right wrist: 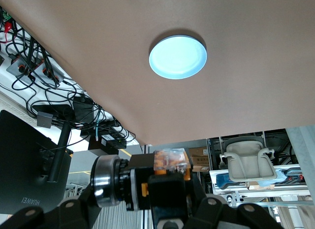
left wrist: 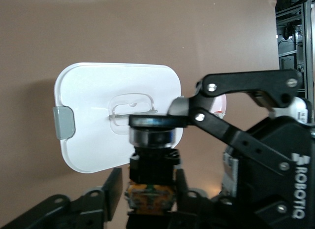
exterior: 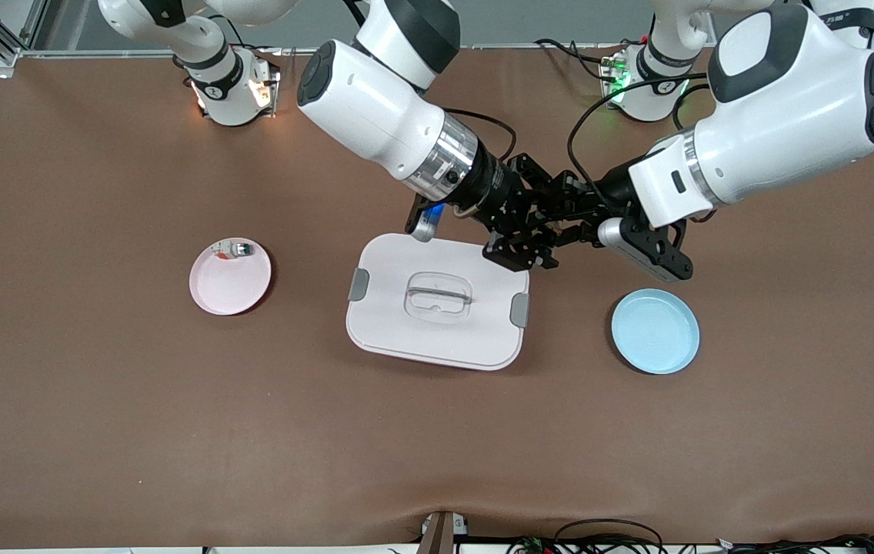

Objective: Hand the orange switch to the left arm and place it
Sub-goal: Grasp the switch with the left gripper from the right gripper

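Observation:
The orange switch (left wrist: 150, 199) is up in the air over the corner of the white box (exterior: 406, 331) toward the left arm's end. It has a black body, a silver ring and an orange-tan block (right wrist: 170, 162). My right gripper (right wrist: 165, 187) is shut on its black body. My left gripper (left wrist: 147, 176) meets it head-on, with its fingers on either side of the orange block. One finger touches the block and a narrow gap shows at the other. In the front view both grippers (exterior: 541, 231) interlock and hide the switch.
A pink plate (exterior: 229, 292) holding a small silver-clear part (exterior: 233, 250) lies toward the right arm's end. A blue plate (exterior: 655, 331) lies toward the left arm's end, nearer the camera than the grippers. The box lid has grey latches (exterior: 358, 285).

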Robot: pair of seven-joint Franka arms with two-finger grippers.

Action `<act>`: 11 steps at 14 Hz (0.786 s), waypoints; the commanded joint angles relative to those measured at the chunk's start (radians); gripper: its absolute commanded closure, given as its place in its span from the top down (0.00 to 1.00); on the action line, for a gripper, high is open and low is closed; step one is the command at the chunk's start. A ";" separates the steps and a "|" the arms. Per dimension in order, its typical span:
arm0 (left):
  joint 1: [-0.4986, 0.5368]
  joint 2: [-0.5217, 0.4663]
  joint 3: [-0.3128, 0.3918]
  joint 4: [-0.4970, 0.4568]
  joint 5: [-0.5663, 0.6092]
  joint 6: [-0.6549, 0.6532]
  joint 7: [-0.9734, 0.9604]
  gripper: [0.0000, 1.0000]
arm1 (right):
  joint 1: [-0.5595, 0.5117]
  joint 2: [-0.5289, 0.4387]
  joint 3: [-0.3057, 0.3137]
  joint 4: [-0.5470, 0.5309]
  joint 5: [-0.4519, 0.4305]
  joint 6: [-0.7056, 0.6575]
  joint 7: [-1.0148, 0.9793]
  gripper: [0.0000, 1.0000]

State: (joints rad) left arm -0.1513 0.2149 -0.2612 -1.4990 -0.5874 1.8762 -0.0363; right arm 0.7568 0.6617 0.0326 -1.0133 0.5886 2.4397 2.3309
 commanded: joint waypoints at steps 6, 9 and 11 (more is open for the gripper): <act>-0.001 -0.002 0.000 -0.001 0.093 -0.011 0.009 0.00 | 0.009 0.016 -0.016 0.039 0.007 0.001 0.041 0.67; -0.002 -0.005 -0.001 -0.001 0.173 -0.012 0.009 0.00 | 0.006 0.016 -0.019 0.038 0.002 -0.010 0.044 1.00; -0.001 -0.002 0.000 -0.001 0.198 -0.023 0.010 0.00 | 0.006 0.015 -0.016 0.035 -0.068 -0.045 0.036 1.00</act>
State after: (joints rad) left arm -0.1533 0.2157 -0.2621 -1.5026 -0.4234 1.8694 -0.0361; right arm 0.7586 0.6661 0.0213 -1.0076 0.5733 2.4343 2.3460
